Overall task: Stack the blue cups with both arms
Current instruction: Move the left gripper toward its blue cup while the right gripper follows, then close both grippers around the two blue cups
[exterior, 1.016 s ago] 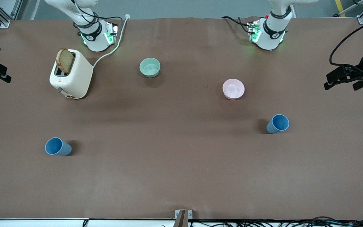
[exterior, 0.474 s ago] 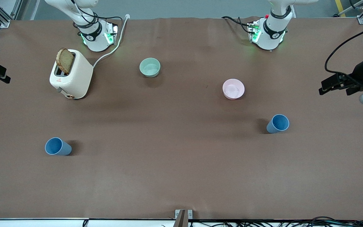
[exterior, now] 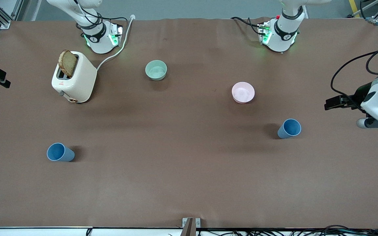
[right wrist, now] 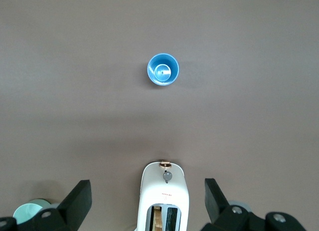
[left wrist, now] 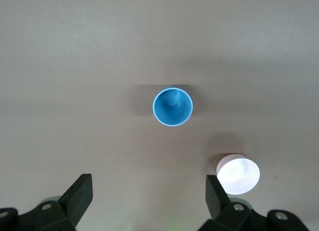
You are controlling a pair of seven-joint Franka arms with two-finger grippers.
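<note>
Moved: left gripper (exterior: 335, 104) has swung in over the desk (exterior: 189, 183) edge, jaws spread, empty; right gripper (right wrist: 144, 201) shifts little, spread above toaster (exterior: 74, 77) | blue cups: one (exterior: 289, 128) near pink bowl (exterior: 243, 92), other (exterior: 59, 152) nearer camera than toaster | green bowl (exterior: 156, 69) between bases

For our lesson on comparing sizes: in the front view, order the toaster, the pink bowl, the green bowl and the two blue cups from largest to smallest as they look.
1. Toaster
2. Pink bowl and green bowl: look about alike, not ranked.
3. The two blue cups: look alike, close to the bowls.
</note>
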